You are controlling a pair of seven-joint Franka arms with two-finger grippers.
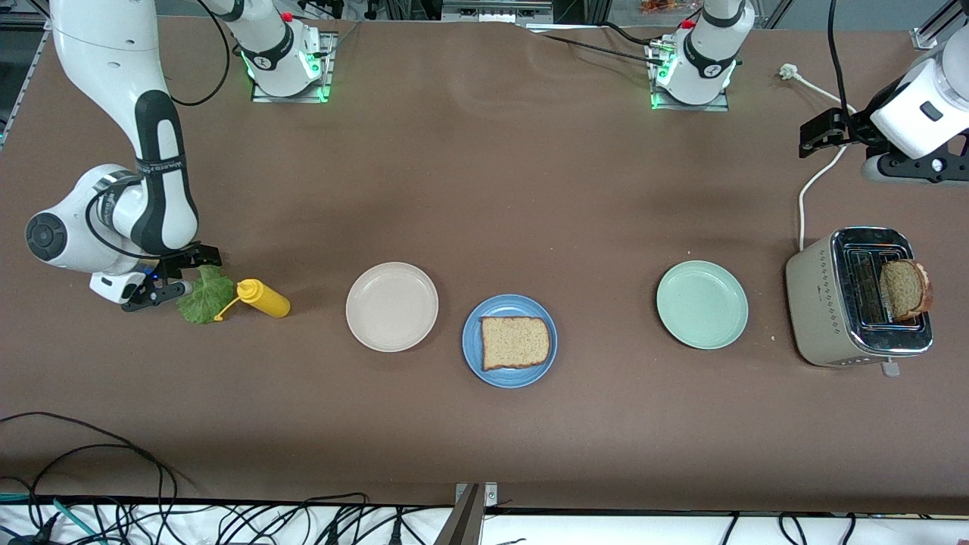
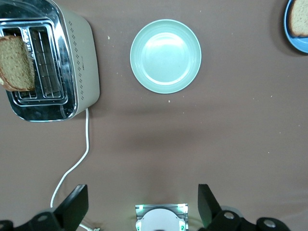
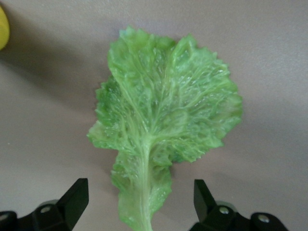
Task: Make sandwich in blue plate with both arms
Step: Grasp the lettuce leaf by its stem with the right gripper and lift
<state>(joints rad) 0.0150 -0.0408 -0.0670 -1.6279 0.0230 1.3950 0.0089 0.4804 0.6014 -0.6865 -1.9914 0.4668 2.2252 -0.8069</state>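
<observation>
A slice of brown bread (image 1: 515,342) lies flat on the blue plate (image 1: 474,356) in the middle of the table. The ruffled green lettuce leaf (image 1: 206,297) (image 3: 166,115) lies on the table at the right arm's end. My right gripper (image 1: 185,274) (image 3: 139,190) is low over it, open, one finger on each side of the leaf's stem end. Another bread slice (image 1: 905,289) (image 2: 17,62) stands in the toaster (image 1: 821,303) (image 2: 82,62). My left gripper (image 1: 814,136) (image 2: 142,192) waits open and empty, up over the toaster's white cord (image 2: 79,159).
A yellow squeeze bottle (image 1: 263,297) lies right beside the lettuce, toward the plates. A beige-white plate (image 1: 391,306) and a pale mint-green plate (image 1: 702,304) (image 2: 165,56) flank the blue plate. The cord (image 1: 814,178) runs across the table to a plug.
</observation>
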